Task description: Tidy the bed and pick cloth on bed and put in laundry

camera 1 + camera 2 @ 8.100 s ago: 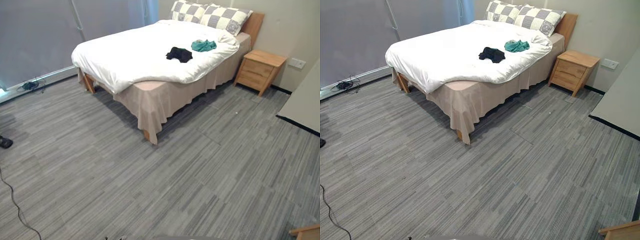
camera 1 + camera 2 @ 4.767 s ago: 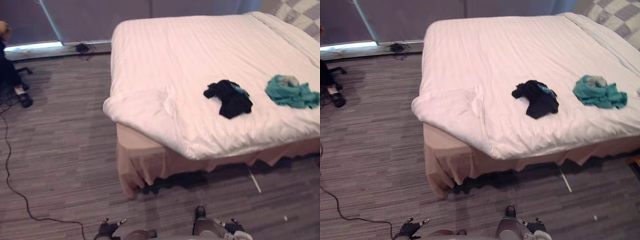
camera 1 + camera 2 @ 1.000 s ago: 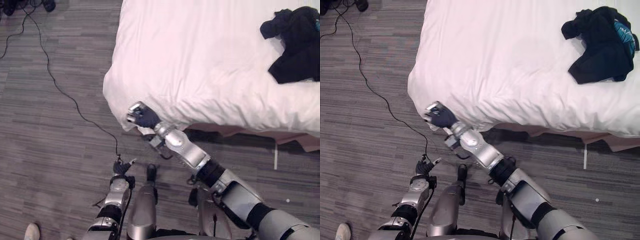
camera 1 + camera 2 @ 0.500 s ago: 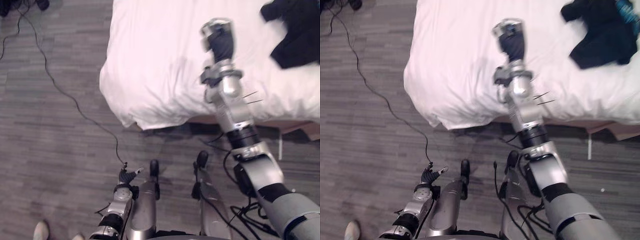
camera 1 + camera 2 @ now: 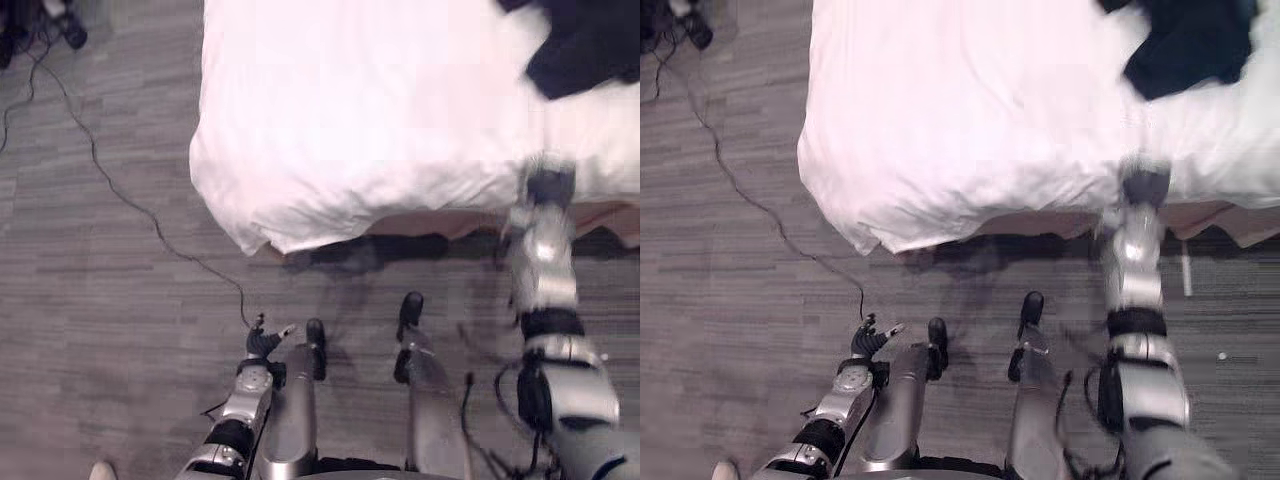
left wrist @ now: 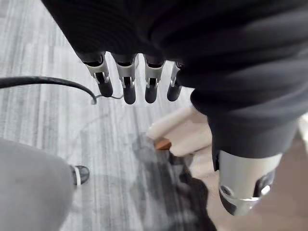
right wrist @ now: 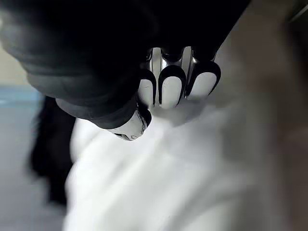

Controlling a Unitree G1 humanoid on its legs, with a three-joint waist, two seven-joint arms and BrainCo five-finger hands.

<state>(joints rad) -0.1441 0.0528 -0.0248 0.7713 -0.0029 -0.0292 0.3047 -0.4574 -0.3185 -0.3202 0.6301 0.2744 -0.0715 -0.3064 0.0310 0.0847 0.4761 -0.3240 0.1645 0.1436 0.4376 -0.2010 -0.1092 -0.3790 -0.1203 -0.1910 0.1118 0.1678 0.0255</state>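
Field view: I see a grey streaked plank-pattern floor (image 5: 100, 300) across the lower and left frame, evenly lit. A white-covered bed (image 5: 350, 110) fills the upper right, one corner pointing lower left. A beige fabric bed skirt (image 5: 440, 222) hangs under its edge, with dark shadow below. A light wooden bed leg (image 6: 163, 144) stands on the floor.

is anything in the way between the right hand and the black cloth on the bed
Nothing visible does. The right hand is at the bed's near edge, and the crumpled black cloth lies farther in on the white duvet. Bare duvet is all that lies between them.
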